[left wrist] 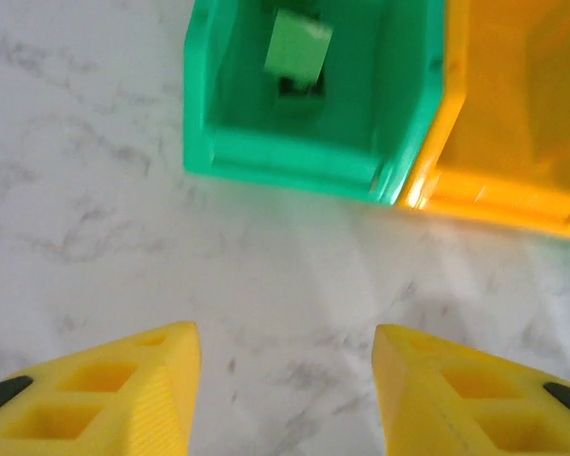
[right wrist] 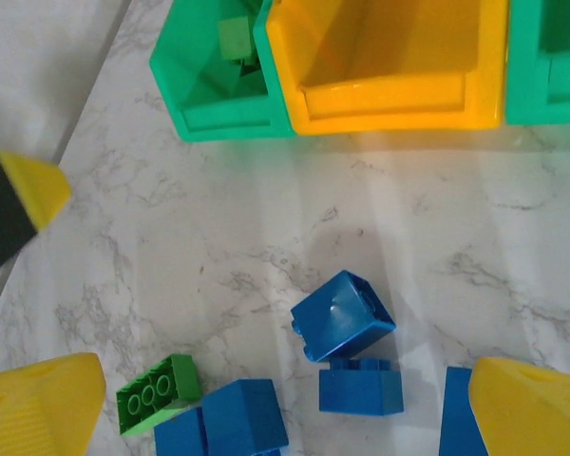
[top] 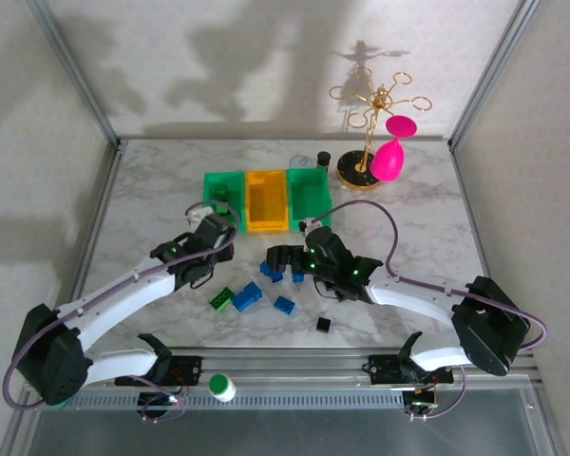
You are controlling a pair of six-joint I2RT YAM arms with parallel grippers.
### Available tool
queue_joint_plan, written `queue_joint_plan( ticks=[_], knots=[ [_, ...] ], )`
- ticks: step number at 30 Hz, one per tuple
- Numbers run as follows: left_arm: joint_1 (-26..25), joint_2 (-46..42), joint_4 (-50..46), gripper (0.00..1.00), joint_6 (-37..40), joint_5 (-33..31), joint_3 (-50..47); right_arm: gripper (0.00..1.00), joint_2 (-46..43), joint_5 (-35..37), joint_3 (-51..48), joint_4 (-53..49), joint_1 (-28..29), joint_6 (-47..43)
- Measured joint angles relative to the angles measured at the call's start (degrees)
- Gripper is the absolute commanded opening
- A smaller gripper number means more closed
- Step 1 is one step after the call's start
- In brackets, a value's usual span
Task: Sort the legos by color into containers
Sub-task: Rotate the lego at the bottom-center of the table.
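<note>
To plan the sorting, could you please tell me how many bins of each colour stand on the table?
Green bins: 2
Yellow bin: 1
Total: 3

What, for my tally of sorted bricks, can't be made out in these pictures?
- Left green bin, left wrist: blurred; one green brick lies over something dark, so the count is unclear.
- Right green bin, right wrist: cut off by the frame's edges; its contents are too small in the top view.
- Blue bricks, right wrist: cropped by the bottom edge.
- Black brick, top view: too small to tell its shape.
</note>
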Motion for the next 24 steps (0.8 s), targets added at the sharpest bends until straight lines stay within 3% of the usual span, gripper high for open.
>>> queue_joint_plan(
  ticks=[12, 24],
  knots=[
    [-14.4, 1.1, -9.2, 0.55, -13.8, -4.3, -6.6, 0.99, -1.5, 0.5, -1.4, -0.4, 1.4, 1.6],
    [-22.0, 3.4, -12.8, 0.59, -21.0, -5.3, -8.6, 0.99, -2.0, 1.2, -3.3, -0.5, 1.4, 2.0]
  ],
)
